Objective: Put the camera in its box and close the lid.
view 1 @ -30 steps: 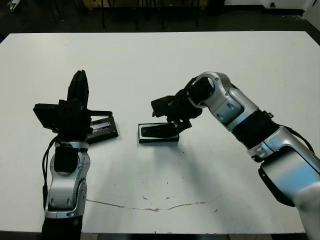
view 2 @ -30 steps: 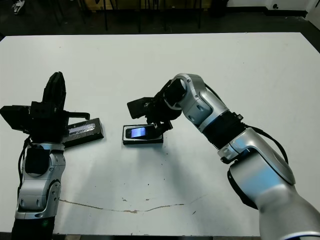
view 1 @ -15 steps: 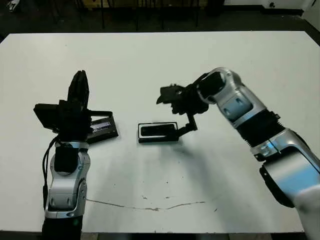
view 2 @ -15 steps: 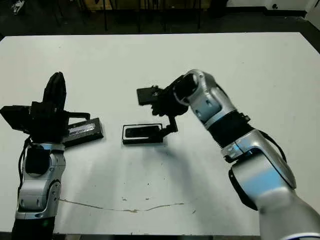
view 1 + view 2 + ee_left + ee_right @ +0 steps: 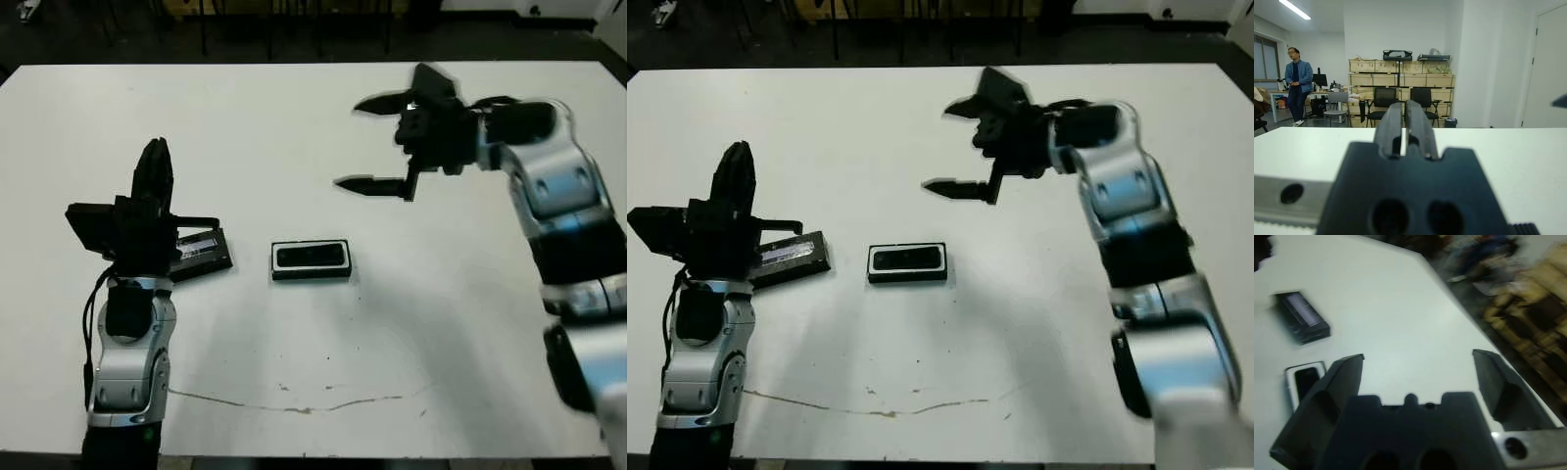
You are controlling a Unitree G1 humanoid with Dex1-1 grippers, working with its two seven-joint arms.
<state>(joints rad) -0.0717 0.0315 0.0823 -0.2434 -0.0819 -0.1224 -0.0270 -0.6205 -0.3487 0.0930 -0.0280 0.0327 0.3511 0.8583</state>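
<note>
Head view: camera (image 5: 311,257) seemingly sits in box (image 5: 276,273), right gripper (image 5: 384,143) spread empty, left gripper (image 5: 1405,125) pinched together; lid (image 5: 201,251) comes next.

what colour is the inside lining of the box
White, framing the black camera lying in the box; clearest in the left eye view.

Bright, even overhead light whitens the counter (image 5: 294,127), with soft faint shadows. The right gripper (image 5: 377,142) smears with motion blur; its wrist view is hazy, the far room unfocused.
</note>
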